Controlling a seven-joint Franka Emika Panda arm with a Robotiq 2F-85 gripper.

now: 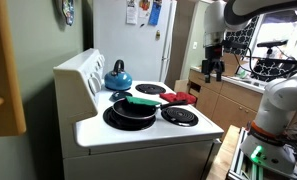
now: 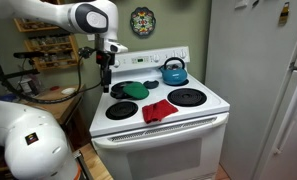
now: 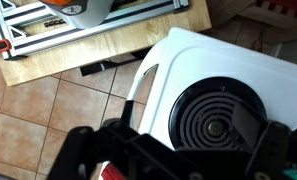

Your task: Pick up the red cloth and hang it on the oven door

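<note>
Dark red and crumpled, the cloth (image 2: 158, 110) lies on the white stove (image 2: 216, 103), at the front of the cooktop between the two front burners and close to the front edge; in an exterior view it shows again as a red heap (image 1: 180, 98) near that edge. Nothing touches it. The oven door (image 2: 173, 155) below is shut and bare, with its long white handle (image 2: 166, 127) running under the edge of the cooktop. The gripper (image 2: 106, 84) hangs in the air on the end of the white arm, well above the cooktop and apart from the cloth; both exterior views show it pointing down. In the wrist view its two black fingers (image 3: 80, 150) stand spread as wide as they go, with nothing between them, and one black burner (image 3: 218, 125), a corner of the stove and the handle (image 3: 138, 88) lie below, next to brown floor tiles (image 3: 48, 110). A small red patch at the bottom of that view is too cut off to identify. On a rear burner sits a black pan (image 1: 128, 114) with a green, flat, rounded piece like a pot holder across it, and a blue kettle (image 2: 173, 71) stands on the other rear burner. A tall white fridge (image 2: 263, 90) stands just beside the stove.
</note>
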